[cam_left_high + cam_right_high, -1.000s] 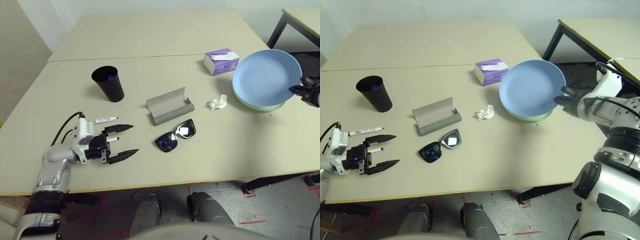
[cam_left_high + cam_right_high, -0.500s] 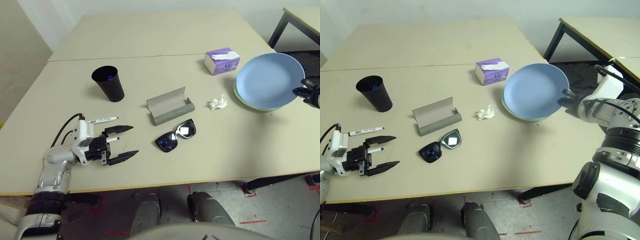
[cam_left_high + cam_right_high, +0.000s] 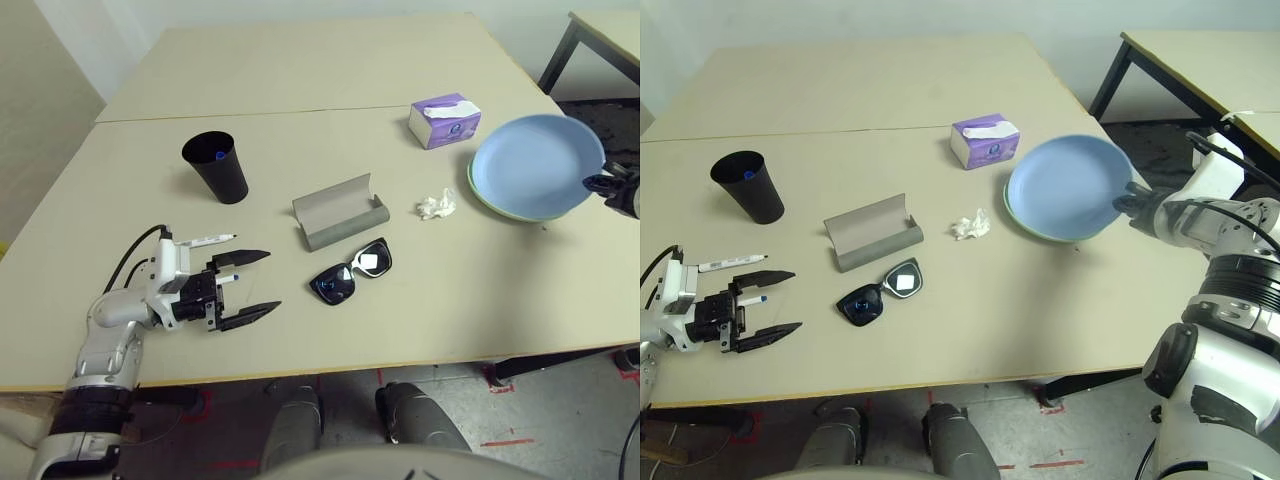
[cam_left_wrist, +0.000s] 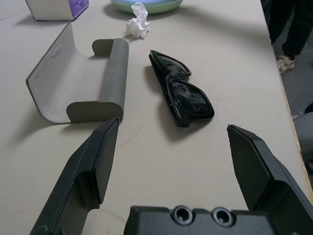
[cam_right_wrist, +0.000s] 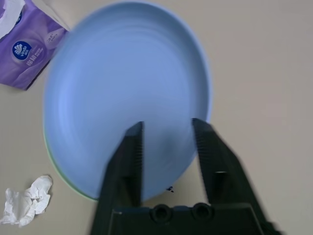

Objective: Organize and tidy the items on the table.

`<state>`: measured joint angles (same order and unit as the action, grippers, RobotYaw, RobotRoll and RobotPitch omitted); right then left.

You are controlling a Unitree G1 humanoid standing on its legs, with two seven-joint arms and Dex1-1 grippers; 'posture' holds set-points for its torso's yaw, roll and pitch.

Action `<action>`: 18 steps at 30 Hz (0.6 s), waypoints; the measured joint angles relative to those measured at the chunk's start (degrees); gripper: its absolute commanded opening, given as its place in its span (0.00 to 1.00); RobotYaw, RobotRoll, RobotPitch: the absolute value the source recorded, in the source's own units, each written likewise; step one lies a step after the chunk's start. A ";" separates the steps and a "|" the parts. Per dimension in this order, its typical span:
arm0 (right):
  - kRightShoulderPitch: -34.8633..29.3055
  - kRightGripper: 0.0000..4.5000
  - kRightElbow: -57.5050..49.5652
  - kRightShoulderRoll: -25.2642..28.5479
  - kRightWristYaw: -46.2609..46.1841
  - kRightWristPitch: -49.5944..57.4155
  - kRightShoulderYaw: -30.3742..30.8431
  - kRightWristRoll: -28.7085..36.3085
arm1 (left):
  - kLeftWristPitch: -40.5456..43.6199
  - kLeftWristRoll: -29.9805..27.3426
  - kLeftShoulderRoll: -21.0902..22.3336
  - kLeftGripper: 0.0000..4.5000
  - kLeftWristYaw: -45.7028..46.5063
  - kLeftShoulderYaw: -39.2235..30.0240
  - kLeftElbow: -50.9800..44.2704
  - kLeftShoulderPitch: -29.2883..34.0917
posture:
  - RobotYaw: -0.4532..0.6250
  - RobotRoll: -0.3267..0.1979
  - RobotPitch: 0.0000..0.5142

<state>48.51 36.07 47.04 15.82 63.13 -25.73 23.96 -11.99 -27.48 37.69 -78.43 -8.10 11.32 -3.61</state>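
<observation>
— Two plates sit at the right of the frame: the blue plate [image 3: 1068, 186] over the green plate [image 3: 1025, 226], of which a thin rim shows along the lower left edge. The right gripper [image 3: 1127, 203] is at the blue plate's right rim; in the right wrist view its fingers [image 5: 126, 155] lie over the plate's surface with a gap between them, but whether they pinch the rim I cannot tell.

— And the left side?

— The left gripper [image 3: 248, 286] rests low at the lower left of the table [image 3: 300, 80], its jaws spread wide and holding nothing. A white marker with a black cap [image 3: 208, 239] lies just above it, and a second marker with a blue tip [image 3: 227, 278] lies between its fingers.

— What is in the middle?

— The grey glasses case [image 3: 340, 211] lies open at centre frame, with the black sunglasses [image 3: 351, 271] just below it, apart from it. The crumpled tissue [image 3: 435, 206] lies to the right of the case, near the plates' left edge. The black cup [image 3: 216, 167] stands upright at upper left, something blue inside. The purple tissue box [image 3: 444, 121] is above the tissue, near the seam across the table.
</observation>
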 measured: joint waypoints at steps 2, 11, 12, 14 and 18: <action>-0.02 0.82 -0.15 0.00 0.24 0.00 0.20 -0.09 | 0.22 0.00 0.00 1.00 0.04 0.00 -0.16 0.09 | 0.37 0.62 0.25; -8.18 0.99 -15.46 2.02 5.77 5.10 1.56 1.63 | 0.99 -0.06 0.13 1.00 0.99 -0.11 -0.09 -0.27 | 0.36 0.62 0.26; -11.05 0.99 -19.85 3.04 7.26 5.63 1.69 2.33 | 1.01 -0.08 0.18 1.00 1.01 -0.19 -0.01 -0.51 | 0.36 0.62 0.26; -16.23 0.99 -28.03 4.27 9.71 5.82 1.31 3.45 | 1.00 -0.15 0.74 1.00 0.93 -0.63 0.49 -0.88 | 0.35 0.62 0.27; -27.94 0.99 -45.41 2.84 12.94 5.04 -3.77 7.60 | 0.92 -0.47 1.73 1.00 0.16 -1.55 1.69 -1.64 | 0.35 0.62 0.27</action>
<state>20.57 -9.33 49.88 28.76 68.17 -29.50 31.56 -11.07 -27.95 39.42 -78.26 -9.65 13.02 -5.26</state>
